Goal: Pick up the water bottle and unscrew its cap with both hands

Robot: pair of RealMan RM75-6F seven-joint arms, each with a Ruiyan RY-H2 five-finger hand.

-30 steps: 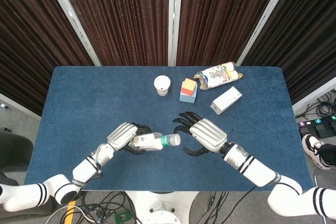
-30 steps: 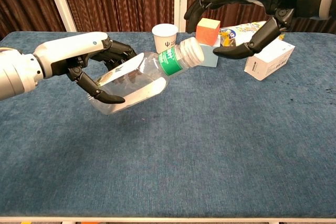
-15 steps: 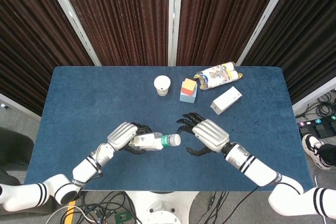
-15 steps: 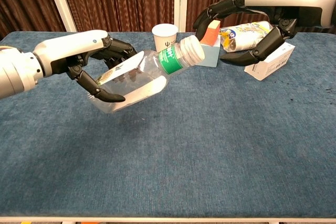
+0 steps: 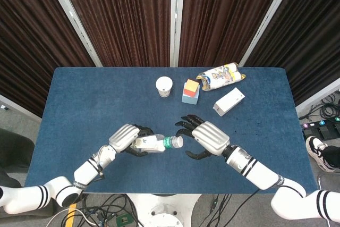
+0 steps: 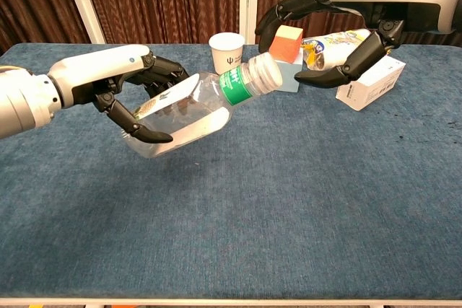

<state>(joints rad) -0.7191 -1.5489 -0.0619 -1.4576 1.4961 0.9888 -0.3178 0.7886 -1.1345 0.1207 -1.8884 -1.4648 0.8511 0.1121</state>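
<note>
The pick-up step is judged done; the cap approach is in hand. The clear plastic water bottle with a green label band (image 6: 189, 110) is gripped round its body by the left hand (image 6: 119, 88), lifted off the blue tabletop (image 6: 289, 200) and tilted, neck pointing up and to the right. The white ribbed cap (image 6: 265, 72) is seated and untouched. The right hand (image 6: 339, 37) is seen spread and empty just beside it. Next, its fingers (image 6: 281, 11) must be closed round the cap and twisted.
</note>
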